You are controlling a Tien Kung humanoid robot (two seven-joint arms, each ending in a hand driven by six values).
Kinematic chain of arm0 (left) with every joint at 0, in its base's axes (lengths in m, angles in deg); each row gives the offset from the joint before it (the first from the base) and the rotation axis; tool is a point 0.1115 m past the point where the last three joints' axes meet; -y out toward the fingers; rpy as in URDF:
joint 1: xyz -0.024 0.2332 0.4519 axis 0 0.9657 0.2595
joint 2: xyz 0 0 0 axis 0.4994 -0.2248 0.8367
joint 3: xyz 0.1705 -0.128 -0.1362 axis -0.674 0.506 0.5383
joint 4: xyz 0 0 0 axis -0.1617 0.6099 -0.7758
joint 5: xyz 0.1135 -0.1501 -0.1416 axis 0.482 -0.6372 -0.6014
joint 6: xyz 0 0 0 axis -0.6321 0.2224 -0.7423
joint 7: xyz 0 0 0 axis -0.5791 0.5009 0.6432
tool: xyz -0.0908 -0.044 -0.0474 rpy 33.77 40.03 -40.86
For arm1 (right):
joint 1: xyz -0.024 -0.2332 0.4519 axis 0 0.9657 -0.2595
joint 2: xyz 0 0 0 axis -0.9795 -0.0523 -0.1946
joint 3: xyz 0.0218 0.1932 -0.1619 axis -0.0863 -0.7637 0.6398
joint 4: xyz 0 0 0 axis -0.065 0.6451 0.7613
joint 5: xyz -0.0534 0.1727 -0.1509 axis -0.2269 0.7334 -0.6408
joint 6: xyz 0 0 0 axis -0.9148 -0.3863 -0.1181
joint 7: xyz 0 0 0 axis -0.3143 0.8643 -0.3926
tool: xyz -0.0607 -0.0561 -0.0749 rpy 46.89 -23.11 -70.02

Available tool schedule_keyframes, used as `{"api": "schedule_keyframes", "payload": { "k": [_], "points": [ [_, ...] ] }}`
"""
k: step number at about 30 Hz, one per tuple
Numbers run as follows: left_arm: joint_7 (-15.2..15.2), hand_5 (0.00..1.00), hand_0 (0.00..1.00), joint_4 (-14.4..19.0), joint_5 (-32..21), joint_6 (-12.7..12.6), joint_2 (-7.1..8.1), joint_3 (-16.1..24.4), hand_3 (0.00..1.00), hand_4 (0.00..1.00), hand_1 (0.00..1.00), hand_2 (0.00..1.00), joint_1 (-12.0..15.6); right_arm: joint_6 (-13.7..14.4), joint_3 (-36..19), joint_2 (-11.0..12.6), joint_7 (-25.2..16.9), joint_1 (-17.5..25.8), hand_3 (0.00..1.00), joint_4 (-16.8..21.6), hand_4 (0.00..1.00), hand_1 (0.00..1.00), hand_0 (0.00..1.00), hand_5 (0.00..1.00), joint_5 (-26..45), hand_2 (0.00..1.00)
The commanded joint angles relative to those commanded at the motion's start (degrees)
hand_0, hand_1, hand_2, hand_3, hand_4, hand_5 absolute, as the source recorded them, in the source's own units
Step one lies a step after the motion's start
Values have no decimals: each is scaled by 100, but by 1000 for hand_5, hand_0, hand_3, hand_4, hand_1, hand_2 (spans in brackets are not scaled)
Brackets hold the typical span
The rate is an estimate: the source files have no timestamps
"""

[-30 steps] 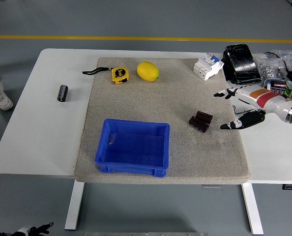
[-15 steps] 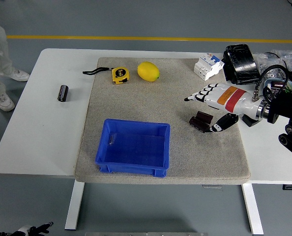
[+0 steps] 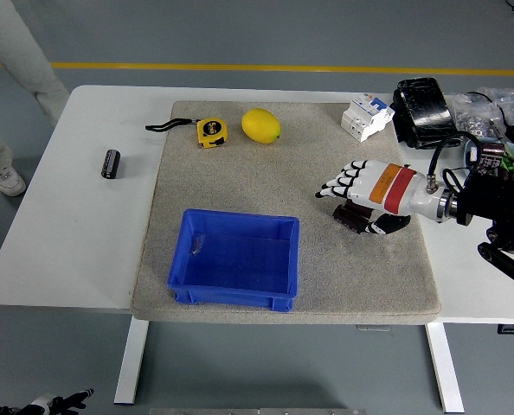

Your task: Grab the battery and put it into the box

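The right robot hand (image 3: pixel 361 192) reaches in from three o'clock and hovers palm-down over the dark battery (image 3: pixel 354 220) on the grey mat (image 3: pixel 240 173). Its fingers are spread flat toward nine o'clock and its thumb is low beside the battery; it grips nothing that I can see. The battery lies at about four o'clock of the mat's middle. The blue box (image 3: pixel 234 259) sits near six o'clock, well apart from the battery. A tape measure (image 3: pixel 209 131) and lemon (image 3: pixel 260 125) rest toward twelve o'clock. A small black cylinder (image 3: pixel 111 162) lies on the bare desk (image 3: pixel 75 225) at nine o'clock.
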Motion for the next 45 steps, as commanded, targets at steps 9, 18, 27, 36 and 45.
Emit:
{"api": "schedule_keyframes", "payload": {
  "k": [9, 18, 27, 36, 45],
  "points": [
    [-5, 646, 754, 4, 12, 2, -2, 4, 650, 722, 742, 795, -8, 68, 423, -98, 56, -162, 892, -309, 817, 807, 825, 167, -57, 852],
    [-3, 646, 755, 5, 43, 6, -6, 14, 650, 722, 742, 794, -34, 147, 831, -264, 98, -299, 900, -681, 789, 807, 824, 145, -122, 851],
    [-10, 645, 754, 9, 90, 10, -9, 37, 649, 723, 742, 795, -69, 223, 1144, -319, 83, -430, 882, -893, 761, 801, 815, 124, -81, 841],
    [-13, 643, 755, 9, 160, 11, -16, 83, 650, 723, 743, 795, -76, 359, 1336, -342, 13, -510, 828, -1040, 750, 734, 739, 123, -27, 780],
    [-23, 643, 754, 13, 188, 20, -7, 84, 650, 724, 745, 797, -72, 310, 1521, -340, -3, -652, 817, -1034, 739, 712, 716, 114, -36, 761]
  ]
}}
